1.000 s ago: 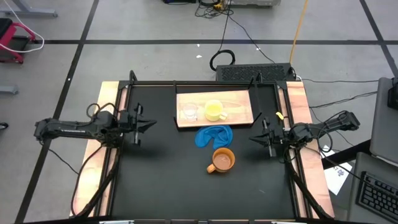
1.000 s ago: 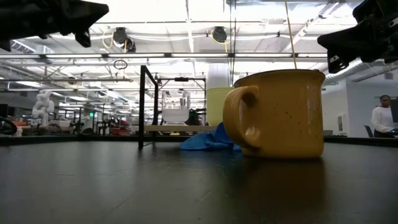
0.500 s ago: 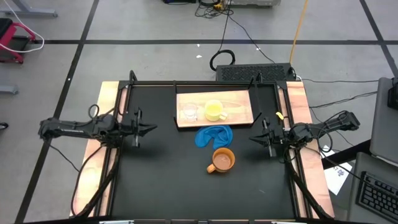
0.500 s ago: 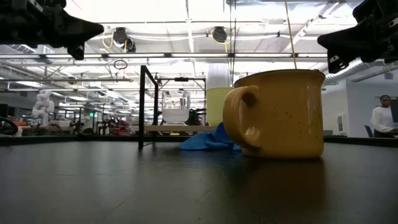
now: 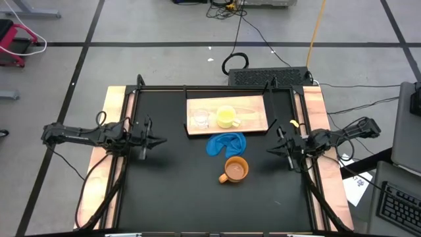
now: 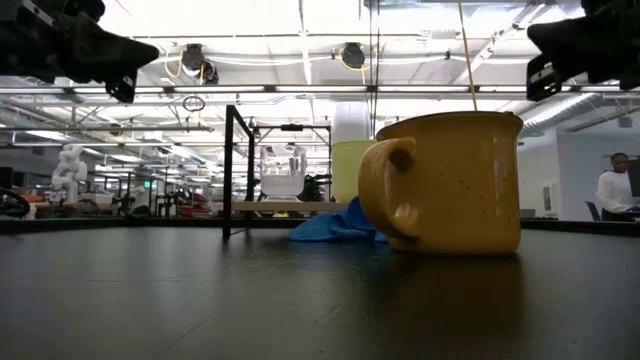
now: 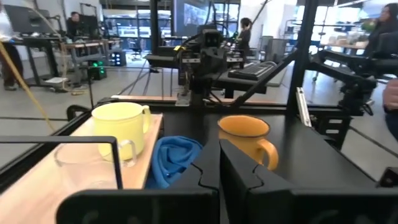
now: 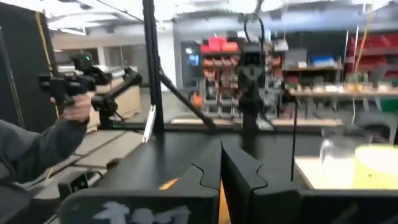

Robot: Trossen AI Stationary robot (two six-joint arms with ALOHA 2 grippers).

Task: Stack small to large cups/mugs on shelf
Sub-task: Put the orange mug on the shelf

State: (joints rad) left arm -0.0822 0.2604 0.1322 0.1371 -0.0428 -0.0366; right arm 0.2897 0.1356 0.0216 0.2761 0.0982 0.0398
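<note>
My left gripper hangs over the table's nine o'clock edge, fingers pressed together, nothing in them, tips aimed toward three o'clock. My right gripper mirrors it from the three o'clock side, likewise clamped on nothing, tips aimed toward nine.

The shelf lies flat at the table's twelve o'clock end, its long axis running nine-to-three. On it stand two vessels, both upright, mouths up: the clear cup toward the board's nine o'clock end, and the yellow mug just beside it toward three, near the board's middle. Yellow mug's handle points roughly toward three.

Blue cloth sits bunched on the black table just off the shelf's six o'clock edge.

The orange-brown mug stands upright on the table at six o'clock from the cloth, close beside it, handle pointing toward nine o'clock. In the low view this mug fills the foreground, handle to its side.

A person shows far off in the room.
</note>
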